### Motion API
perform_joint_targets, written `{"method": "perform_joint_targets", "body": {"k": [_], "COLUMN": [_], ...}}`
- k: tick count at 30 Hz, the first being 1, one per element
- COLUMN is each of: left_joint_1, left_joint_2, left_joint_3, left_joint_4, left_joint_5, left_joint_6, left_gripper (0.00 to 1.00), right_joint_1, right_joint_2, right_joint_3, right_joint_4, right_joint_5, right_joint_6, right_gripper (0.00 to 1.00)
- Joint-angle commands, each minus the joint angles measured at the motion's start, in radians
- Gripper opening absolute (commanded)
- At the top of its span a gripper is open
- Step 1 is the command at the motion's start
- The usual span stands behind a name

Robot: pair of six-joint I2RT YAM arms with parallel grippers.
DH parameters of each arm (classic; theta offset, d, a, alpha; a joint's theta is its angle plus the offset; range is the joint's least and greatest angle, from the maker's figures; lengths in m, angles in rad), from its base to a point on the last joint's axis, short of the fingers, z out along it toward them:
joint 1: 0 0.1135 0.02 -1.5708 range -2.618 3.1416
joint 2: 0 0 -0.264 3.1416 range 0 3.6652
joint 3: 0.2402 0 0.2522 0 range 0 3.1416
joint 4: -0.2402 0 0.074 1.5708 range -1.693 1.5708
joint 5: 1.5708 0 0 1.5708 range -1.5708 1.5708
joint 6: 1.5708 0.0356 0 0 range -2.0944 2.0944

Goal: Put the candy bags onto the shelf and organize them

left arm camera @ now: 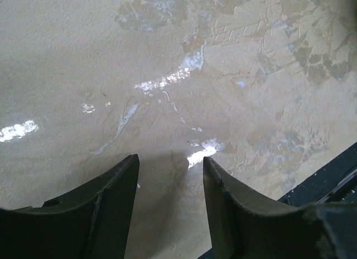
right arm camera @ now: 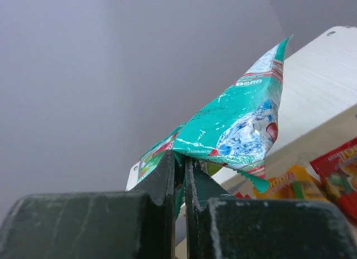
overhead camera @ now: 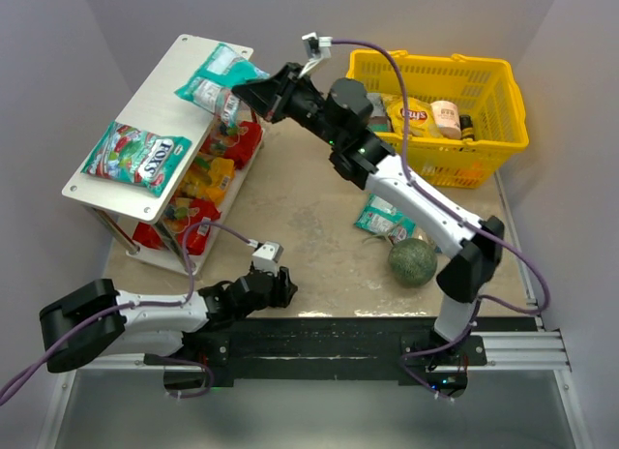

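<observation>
Beige tabletop (overhead camera: 309,207) carries the shelf (overhead camera: 160,101) on its left side. Your right gripper (right arm camera: 181,161) is clenched on a teal bag (right arm camera: 234,130), held over the shelf's far end. Your left gripper (left arm camera: 170,167) hangs low over bare tabletop, jaws slightly parted, grasping nothing. A second teal bag (overhead camera: 380,219) lies beside the ball (overhead camera: 413,261).

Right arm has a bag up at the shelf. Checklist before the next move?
1. Right gripper shut on teal bag: ok.
2. Bag over the far end of the shelf top tier: ok; whether it touches, cannot tell.
3. Bare top-tier space beside the larger green-white bag: ok.
4. Left gripper open, empty, away from the shelf: ok.
5. All bags shelved: not ok; second teal bag lies on the table by the green ball.
</observation>
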Motion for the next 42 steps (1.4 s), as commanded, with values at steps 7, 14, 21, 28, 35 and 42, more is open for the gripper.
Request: {"method": "perform_joint_targets", "body": {"k": [7,14,21,28,35,42], "left_joint_1": [-0.004,-0.004,-0.004,-0.004,-0.004,-0.004], "left_joint_2": [-0.054,-0.092,-0.098,-0.136,-0.210,-0.236], "left_joint_3": [-0.024,-0.021,-0.014,-0.008,-0.008,-0.009], "left_joint_4": [-0.035,-0.055,-0.066,-0.075,-0.105,-0.130], "left_joint_5": [-0.036,-0.040,-0.040,-0.040,-0.045,-0.049], "left_joint_6": [-0.001,0.011,0.016,0.016,0.022,0.019], "left_gripper": [0.56,0.56,0.56,0.56,0.57,0.57], "right_joint_1": [0.014,0.014,0.015,0.048,0.049,0.049], "right_joint_2": [0.368,0.482,0.517,0.535,0.574,0.578], "right_joint_3": [0.448,0.520,0.533,0.567,0.600,0.592], "right_joint_4": [0.072,0.042,0.038,-0.011,-0.031,-0.043], "right_joint_5": [-0.102,-0.108,-0.123,-0.067,-0.058,-0.028], "right_joint_6": [0.052,0.054,0.077,0.074,0.091,0.091], "right_gripper": [0.00,0.00,0.00,0.00,0.00,0.00]}}
